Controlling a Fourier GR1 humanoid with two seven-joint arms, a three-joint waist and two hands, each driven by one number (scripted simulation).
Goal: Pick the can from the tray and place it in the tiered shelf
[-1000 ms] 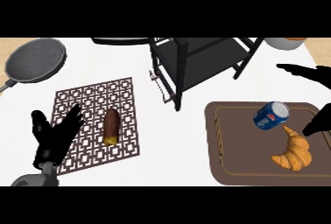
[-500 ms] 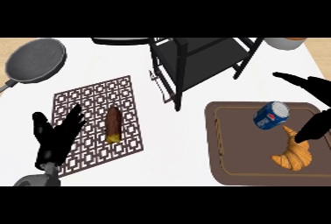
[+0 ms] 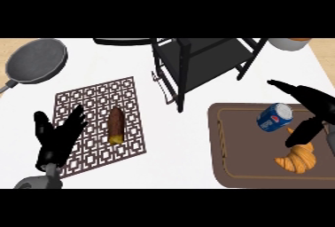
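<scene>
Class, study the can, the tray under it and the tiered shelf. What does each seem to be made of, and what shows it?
Can: probably thin metal, printed glossy blue with a pale silvery end. Tray: matte brown with a raised rim, wood or plastic; cannot tell which. Tiered shelf: likely painted metal, given its thin black bars and flat dark panel.
</scene>
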